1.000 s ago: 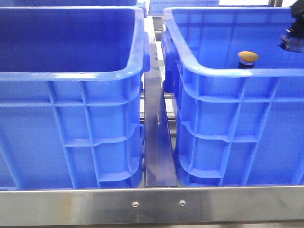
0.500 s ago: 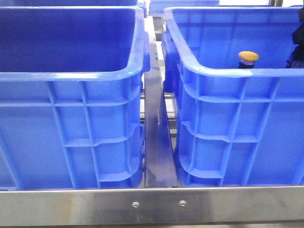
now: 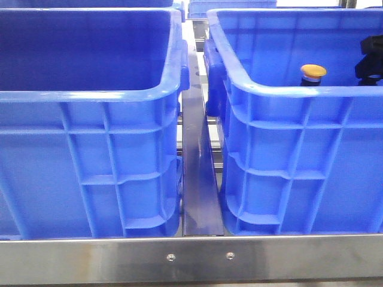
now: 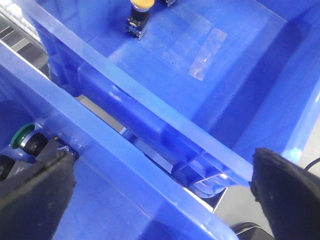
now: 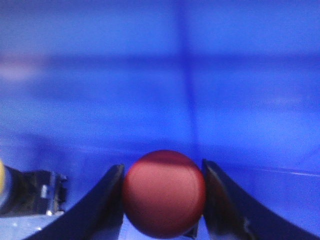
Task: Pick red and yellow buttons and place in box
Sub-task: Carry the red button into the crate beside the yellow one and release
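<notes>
Two large blue crates show in the front view, a left crate (image 3: pixel 90 119) and a right crate (image 3: pixel 299 149).

Four push buttons can be counted. One is the yellow button (image 3: pixel 313 72), which stands in the right crate, near the right gripper (image 3: pixel 371 60) and off to its side. One is the red button (image 5: pixel 164 192), which sits between the two fingers (image 5: pixel 107 200) of the right gripper, touching both. One is a green button (image 4: pixel 22 136), which lies in the left crate just beside a finger (image 4: pixel 35 195) of the left gripper (image 4: pixel 160 200). One more lies beside the green one, partly cut off.

Two grippers show, each with two dark fingers.

Two patches of clear tape (image 4: pixel 207 47) lie on the right crate's floor.
</notes>
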`<action>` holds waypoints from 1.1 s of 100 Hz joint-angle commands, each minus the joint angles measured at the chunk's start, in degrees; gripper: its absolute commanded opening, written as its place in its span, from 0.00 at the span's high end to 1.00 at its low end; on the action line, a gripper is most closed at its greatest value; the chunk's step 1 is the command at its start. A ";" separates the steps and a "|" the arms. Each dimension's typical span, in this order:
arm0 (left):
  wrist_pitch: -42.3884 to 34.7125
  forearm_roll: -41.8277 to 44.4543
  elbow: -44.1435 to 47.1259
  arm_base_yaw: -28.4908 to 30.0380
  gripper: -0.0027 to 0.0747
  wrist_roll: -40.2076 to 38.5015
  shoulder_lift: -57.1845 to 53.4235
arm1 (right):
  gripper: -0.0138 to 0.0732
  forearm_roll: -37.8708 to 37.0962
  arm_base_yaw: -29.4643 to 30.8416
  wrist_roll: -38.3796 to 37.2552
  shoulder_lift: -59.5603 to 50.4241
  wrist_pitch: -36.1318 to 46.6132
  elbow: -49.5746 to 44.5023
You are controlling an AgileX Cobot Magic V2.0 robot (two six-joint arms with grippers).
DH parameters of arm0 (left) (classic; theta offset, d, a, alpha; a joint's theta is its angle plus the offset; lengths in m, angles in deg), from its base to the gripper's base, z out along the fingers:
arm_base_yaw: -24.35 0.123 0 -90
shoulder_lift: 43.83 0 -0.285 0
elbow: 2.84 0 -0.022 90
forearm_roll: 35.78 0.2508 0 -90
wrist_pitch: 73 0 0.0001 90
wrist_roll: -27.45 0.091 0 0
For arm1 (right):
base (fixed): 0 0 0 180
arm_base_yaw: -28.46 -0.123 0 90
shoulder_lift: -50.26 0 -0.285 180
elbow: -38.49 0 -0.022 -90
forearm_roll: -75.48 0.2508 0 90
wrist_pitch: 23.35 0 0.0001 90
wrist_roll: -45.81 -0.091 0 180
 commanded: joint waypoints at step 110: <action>-3.69 -1.50 -1.58 0.05 0.10 -1.84 -2.46 | 0.20 1.92 -0.08 3.03 -8.52 -3.72 -1.29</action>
